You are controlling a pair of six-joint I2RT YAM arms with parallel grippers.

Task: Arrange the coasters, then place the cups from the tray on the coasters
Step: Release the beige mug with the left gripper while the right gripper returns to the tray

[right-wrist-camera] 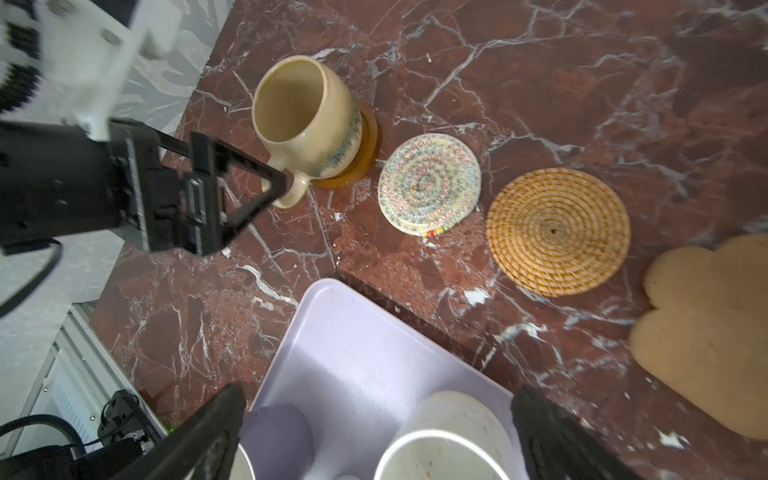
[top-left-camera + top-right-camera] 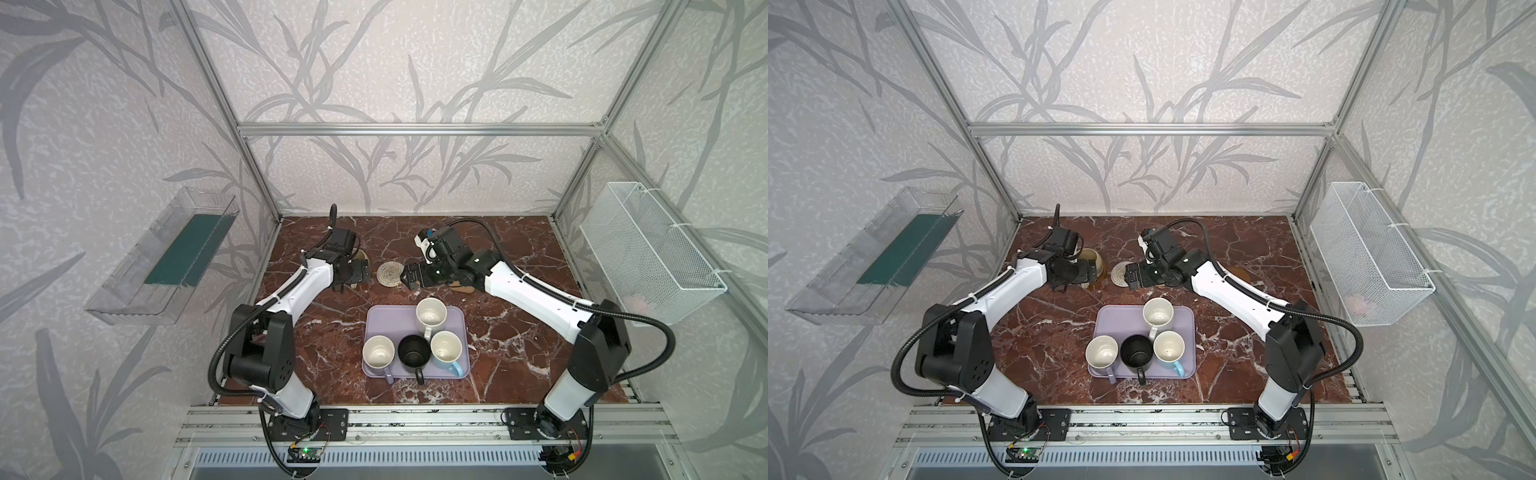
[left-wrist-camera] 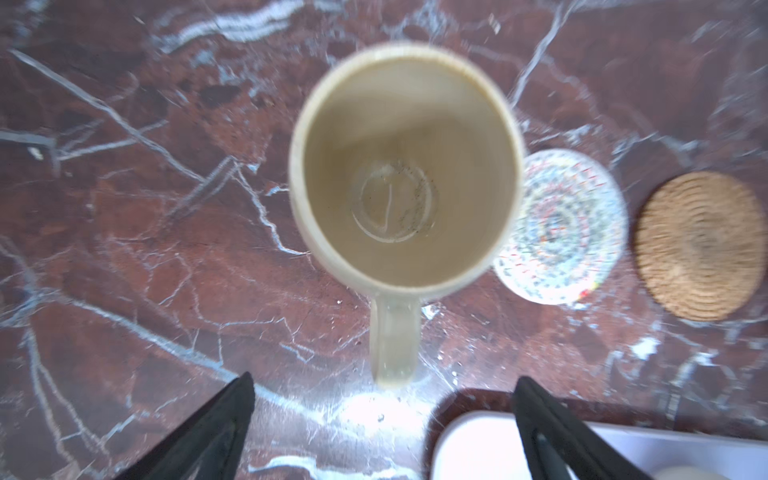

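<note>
Nearest the viewer, a metal rail [image 2: 415,422] carries the left arm [image 2: 297,289] and right arm [image 2: 536,289], both reaching away over a marble bench [image 2: 332,332]. Mid-bench lies a lilac tray [image 2: 390,322] holding four upright mugs: a white mug [image 2: 431,311] at its far edge and, side by side along its near edge, a lilac mug [image 2: 378,351], a black mug [image 2: 413,352] and a blue mug [image 2: 446,348]. Beyond the tray a beige mug [image 1: 307,120] stands upright on an amber coaster [image 1: 368,160] at the left end of a row. Next in the row, all bare, come a woven coaster [image 1: 430,185] just beside it, a rattan coaster [image 1: 557,230] and a paw coaster [image 1: 706,332]. The left pincer [image 3: 382,415] is open, jaws spread wide to either side of the beige mug's handle, which points straight back at it; it grips nothing. The right pincer [image 1: 378,432] is also open and empty, hanging above the tray's far edge. The white mug shows below and between its jaws in the right wrist view, so the right arm looks the nearer for the next lift. That mug's long axis is vertical, mouth up, and its handle points toward the near edge, away from the right pincer, into the gap between the black and blue mugs. The woven coaster, close by the right pincer, looks like the next free spot.
</note>
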